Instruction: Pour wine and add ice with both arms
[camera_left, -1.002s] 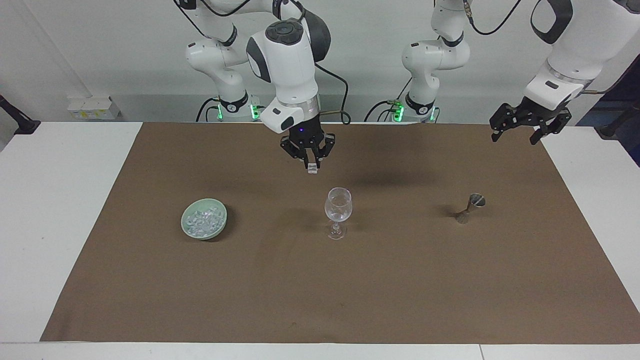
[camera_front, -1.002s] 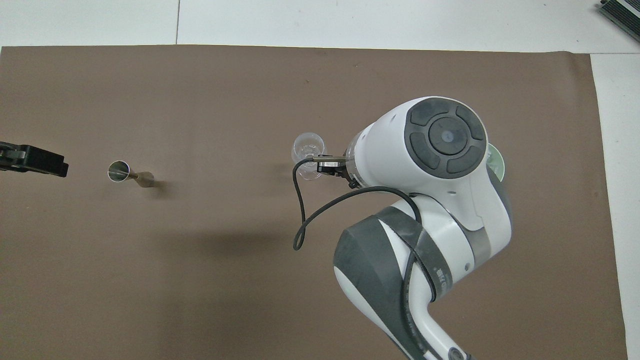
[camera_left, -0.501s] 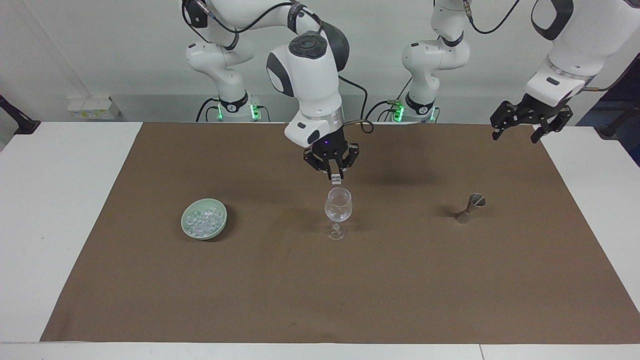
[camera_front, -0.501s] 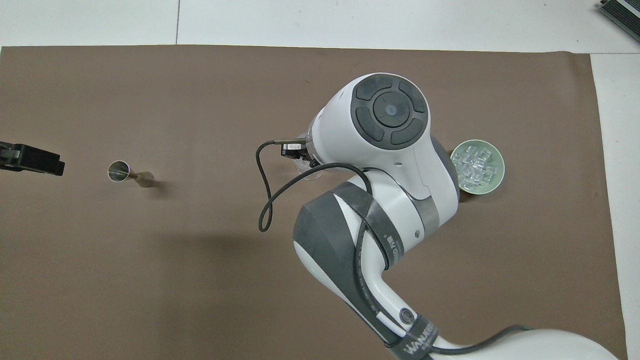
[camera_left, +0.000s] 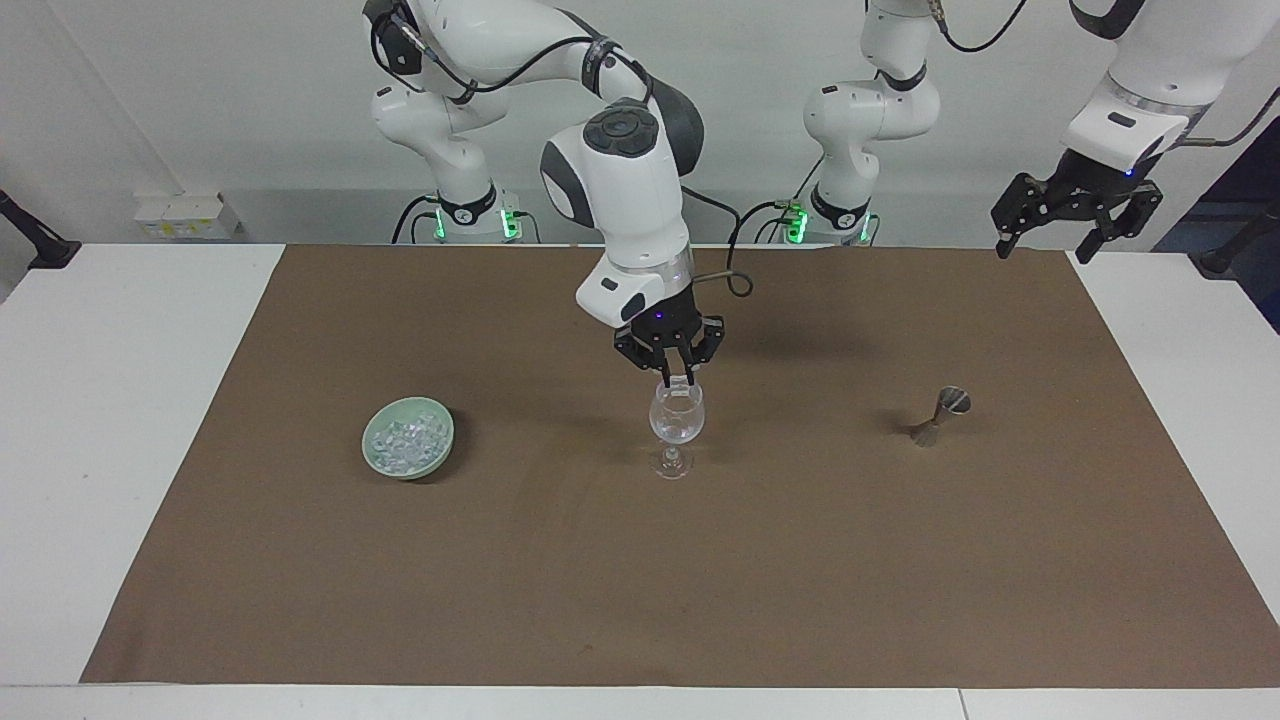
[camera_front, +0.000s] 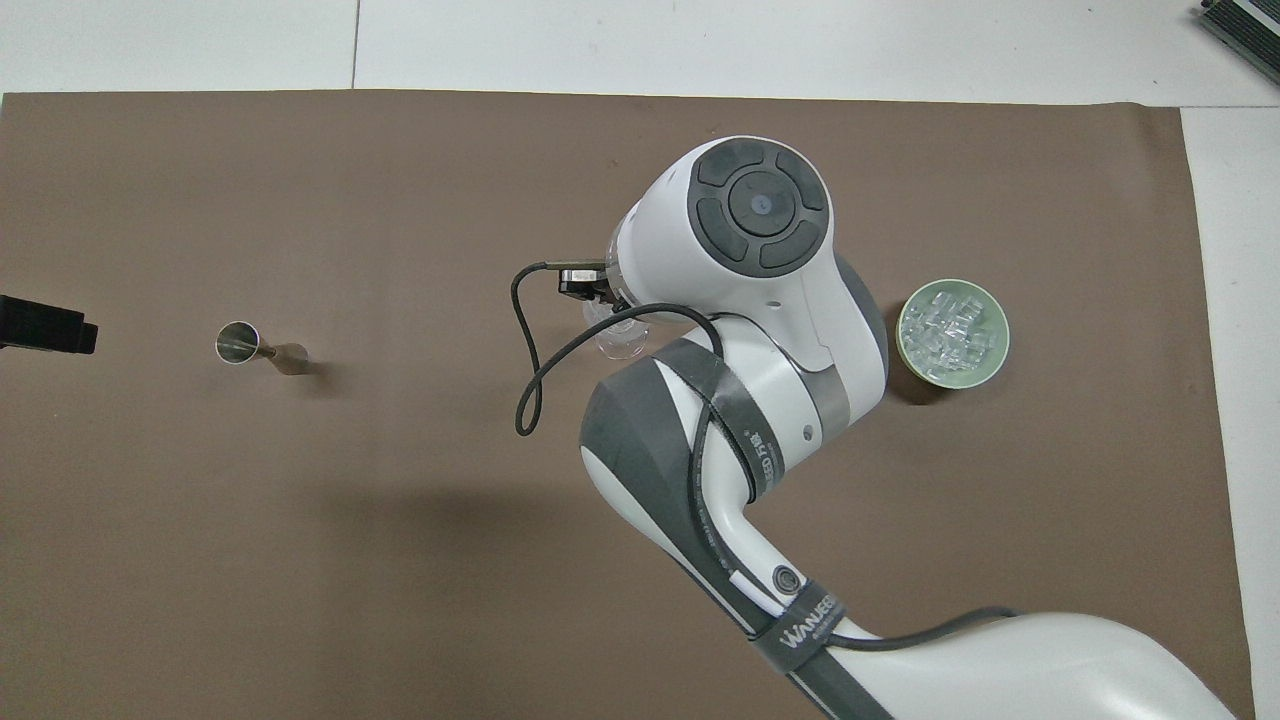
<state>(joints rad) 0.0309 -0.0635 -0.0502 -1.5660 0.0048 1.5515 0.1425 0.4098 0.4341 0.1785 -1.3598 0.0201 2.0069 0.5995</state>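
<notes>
**Ice Cube Poised at the Rim of the Wine Glass**

The right gripper (camera_left: 678, 379) hangs directly over the wine glass (camera_left: 677, 425), fingers pointing straight down and clenched on a single small ice cube (camera_left: 677, 381) at the level of the glass's rim. The glass stands upright on its stem near the middle of the brown mat (camera_left: 700, 580) that covers the table (camera_left: 110, 400). In the overhead view the right arm's wrist covers most of the glass, leaving only part of its foot (camera_front: 618, 345) showing.

The rest of the ice (camera_left: 405, 442) lies heaped in a pale green bowl (camera_left: 379, 463) toward the right arm's end of the table, well apart from the glass. Toward the left arm's end, a small metal jigger (camera_left: 940, 415) stands upright, its open mouth facing up.

The left gripper (camera_left: 1076, 242) waits raised near the mat's side edge, its fingers spread and holding nothing.
</notes>
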